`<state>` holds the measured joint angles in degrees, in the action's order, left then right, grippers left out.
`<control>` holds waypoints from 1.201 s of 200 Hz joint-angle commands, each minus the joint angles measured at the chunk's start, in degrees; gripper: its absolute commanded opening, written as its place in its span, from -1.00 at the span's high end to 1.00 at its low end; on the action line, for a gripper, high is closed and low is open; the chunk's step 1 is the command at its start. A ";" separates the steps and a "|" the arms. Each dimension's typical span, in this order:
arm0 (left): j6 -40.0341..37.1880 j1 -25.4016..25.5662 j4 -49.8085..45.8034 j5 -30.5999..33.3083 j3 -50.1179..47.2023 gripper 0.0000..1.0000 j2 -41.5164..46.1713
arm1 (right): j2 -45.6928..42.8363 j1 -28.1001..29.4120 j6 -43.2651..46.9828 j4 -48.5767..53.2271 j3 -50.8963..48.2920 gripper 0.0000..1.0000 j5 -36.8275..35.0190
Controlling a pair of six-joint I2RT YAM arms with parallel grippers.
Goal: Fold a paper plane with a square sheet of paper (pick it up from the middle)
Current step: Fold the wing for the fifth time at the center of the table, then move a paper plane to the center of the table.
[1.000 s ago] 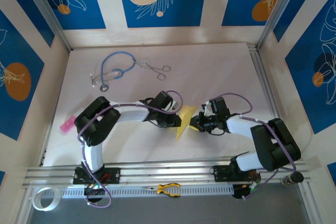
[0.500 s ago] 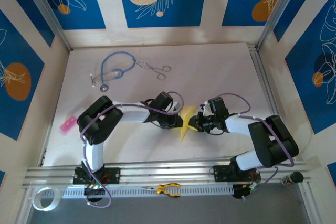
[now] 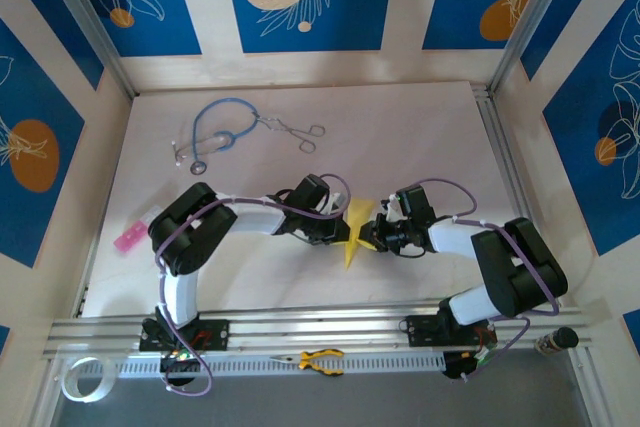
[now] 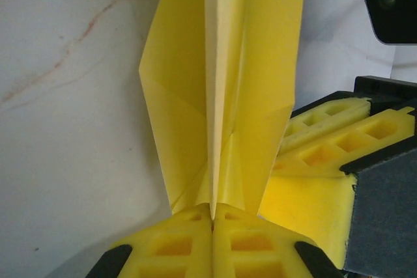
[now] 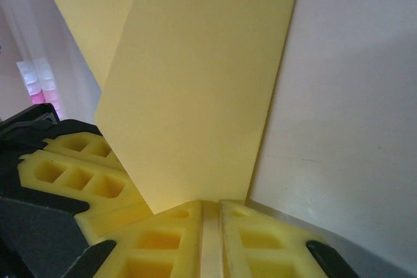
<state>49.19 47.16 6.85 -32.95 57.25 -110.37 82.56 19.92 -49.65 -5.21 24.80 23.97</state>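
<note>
- Showing the paper plane (image 3: 354,231) slimmer than a second ago, its flaps drawn up together, with the left gripper (image 3: 338,233) and the right gripper (image 3: 371,238) crowding closer on either side.
- Reading as thin, matte, pale-yellow paper: sharp creases, a raised centre ridge and triangular side flaps in the left wrist view (image 4: 221,96), and one smooth flat panel in the right wrist view (image 5: 195,89).
- Pinching the centre fold at its base with the left gripper (image 4: 212,216), its yellow, cell-moulded fingers (image 4: 176,245) pressed flush together.
- Reaching the panel's lower edge with the right gripper (image 5: 210,208), its fingers (image 5: 260,239) nearly meeting, only a pale sliver between them.
- Sitting between the two claws near the middle of the white table (image 3: 400,137), touching both; not telling whether resting on the surface or lifted off it.
- Running far-to-near in the top view, broad end toward the back wall, sharp tip toward the arm bases.
- Lying well apart from all this: a blue stethoscope (image 3: 215,132) and metal forceps (image 3: 295,130) at the far left, a small pink object (image 3: 128,239) by the left edge, yellow-handled pliers (image 3: 321,359) on the front rail.
</note>
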 commanded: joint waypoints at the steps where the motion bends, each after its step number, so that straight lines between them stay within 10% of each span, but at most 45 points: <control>1: -0.25 0.26 -0.14 1.82 -1.00 0.90 1.10 | -2.92 0.27 -0.55 3.86 1.34 0.67 -2.36; 74: -7.52 0.57 -16.26 19.25 2.06 0.95 7.44 | -8.27 1.05 -0.12 6.08 3.24 0.34 -2.60; 240: -6.65 1.37 -12.47 17.13 0.42 0.91 8.89 | 5.54 6.68 -2.67 6.61 13.82 0.08 -5.72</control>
<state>42.96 48.03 -6.85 -14.94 58.37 -103.79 86.74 26.15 -51.62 -0.82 36.99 19.99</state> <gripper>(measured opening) 0.063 0.459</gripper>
